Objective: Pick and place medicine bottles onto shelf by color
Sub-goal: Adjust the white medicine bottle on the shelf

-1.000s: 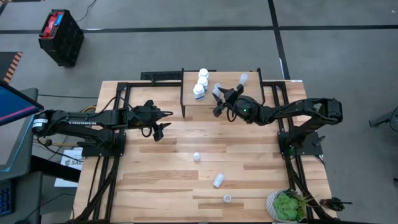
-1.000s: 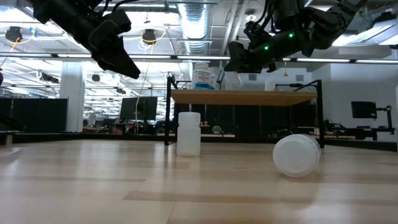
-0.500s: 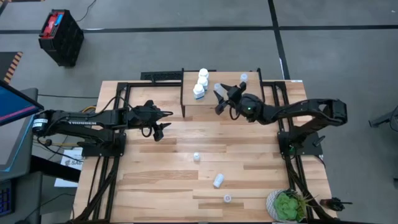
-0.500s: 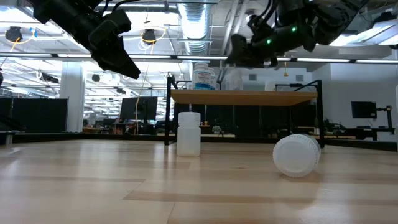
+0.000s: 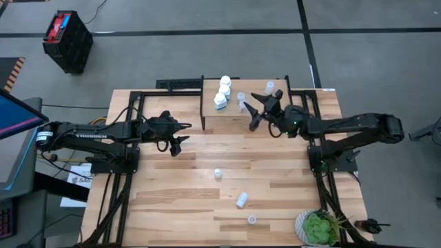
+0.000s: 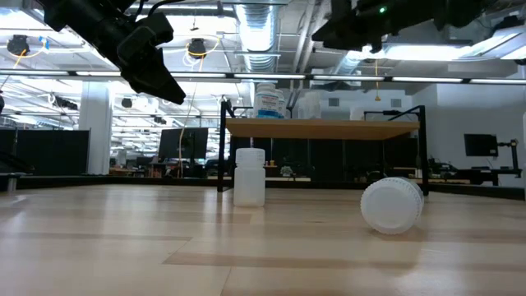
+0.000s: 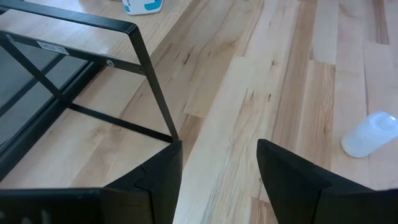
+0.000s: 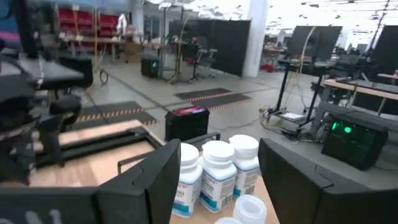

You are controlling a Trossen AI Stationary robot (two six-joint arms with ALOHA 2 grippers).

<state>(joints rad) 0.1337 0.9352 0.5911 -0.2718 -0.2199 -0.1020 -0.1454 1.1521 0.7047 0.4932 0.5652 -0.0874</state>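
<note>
The shelf point(image 5: 244, 110) stands at the table's far middle. On its left part three white medicine bottles point(image 5: 222, 91) point(image 8: 217, 168) stand upright. Three pale blue bottles stand on it too, two mid-shelf point(image 5: 241, 98) and one at the far right point(image 5: 269, 87). Three more bottles are on the tabletop: two upright point(image 5: 218, 173) point(image 6: 249, 177) and one lying point(image 5: 241, 200) point(image 5: 252, 219) point(image 6: 392, 205). My right gripper point(image 5: 255, 111) point(image 8: 219, 152) hovers open above the shelf's right part, holding nothing. My left gripper point(image 5: 180, 136) point(image 7: 217, 155) waits open, left of the shelf.
A potted plant point(image 5: 317, 227) sits at the table's near right corner. The shelf's black legs point(image 7: 152, 87) stand close ahead of my left gripper. The arms' black base frames point(image 5: 331, 155) line both table sides. Bare wood lies between the arms.
My right gripper has risen and drawn back toward the table's right edge, away from the shelf's middle. The pale blue bottle that was at its fingers now stands beside another on the shelf.
</note>
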